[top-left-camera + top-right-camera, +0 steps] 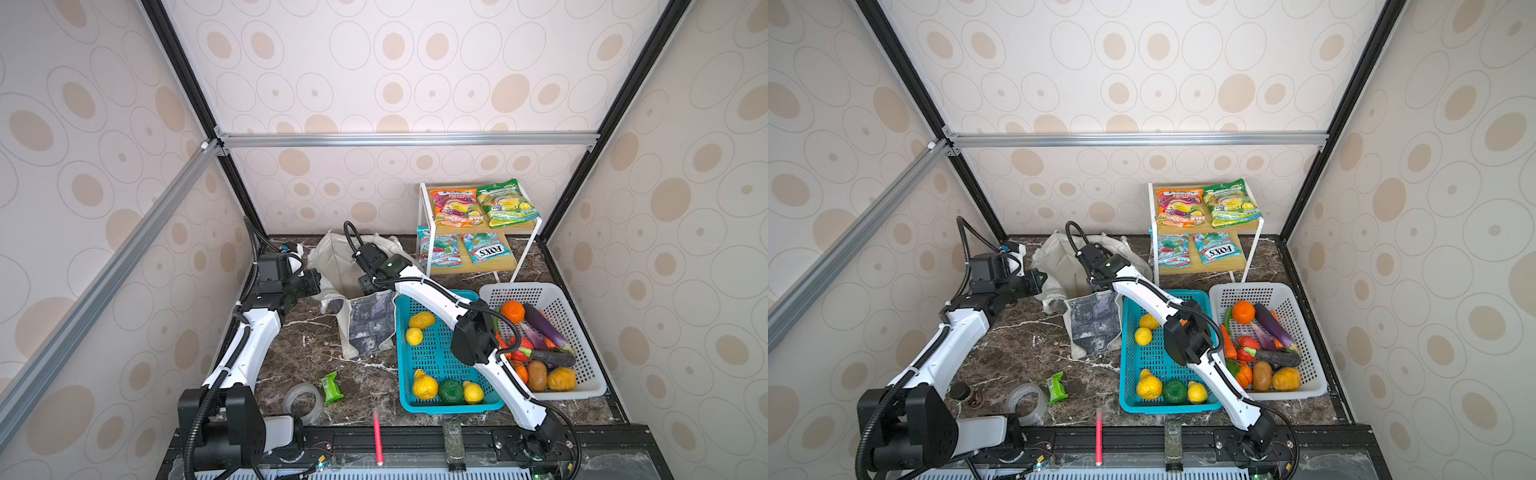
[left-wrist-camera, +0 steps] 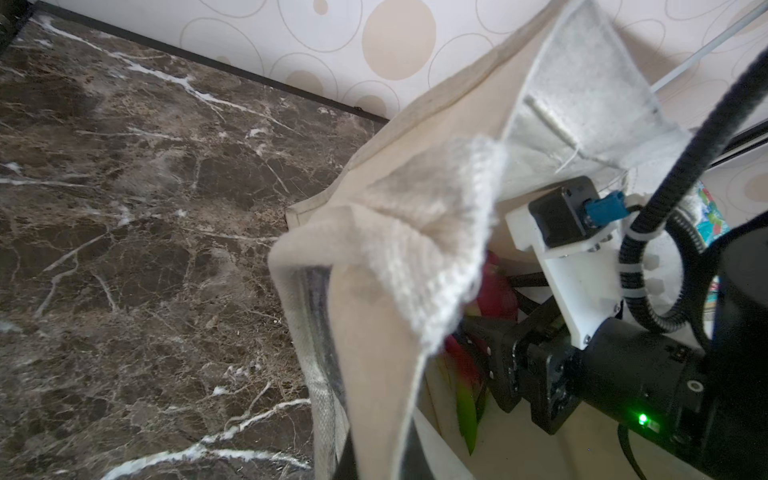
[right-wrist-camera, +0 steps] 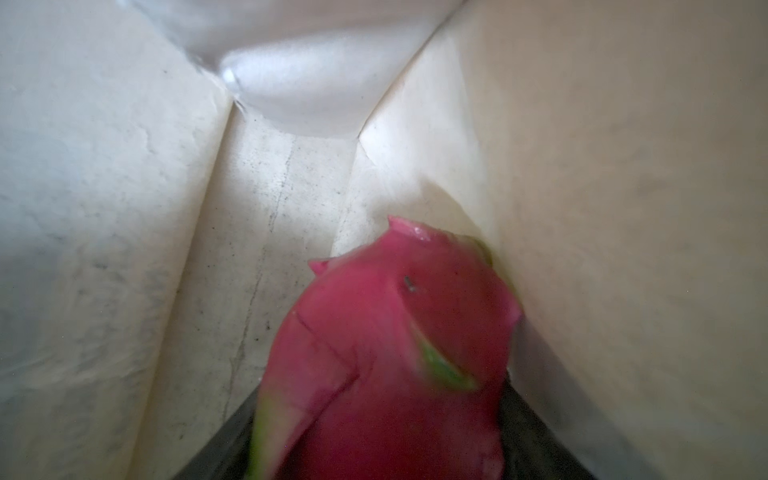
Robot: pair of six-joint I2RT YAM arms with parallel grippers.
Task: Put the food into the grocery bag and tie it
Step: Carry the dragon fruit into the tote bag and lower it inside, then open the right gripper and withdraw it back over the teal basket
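Right gripper (image 2: 478, 349): your jaws stand wide around the pink dragon fruit (image 3: 395, 332) and grip it, deep inside the grocery bag (image 1: 328, 259). The fruit presses against the pale lining.

Left gripper (image 1: 319, 289): fully closed, pinching the bag's rim on your left side. The mouth gapes.

The bag stands at the back of the marble table (image 1: 299, 345), just beside the teal basket (image 1: 449, 406).

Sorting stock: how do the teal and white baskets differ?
The teal basket holds yellow fruit and one dark green fruit; the white basket holds mixed produce, including an aubergine. The teal basket stands beside the grocery bag; the white basket stands farther right. Both are perforated plastic.
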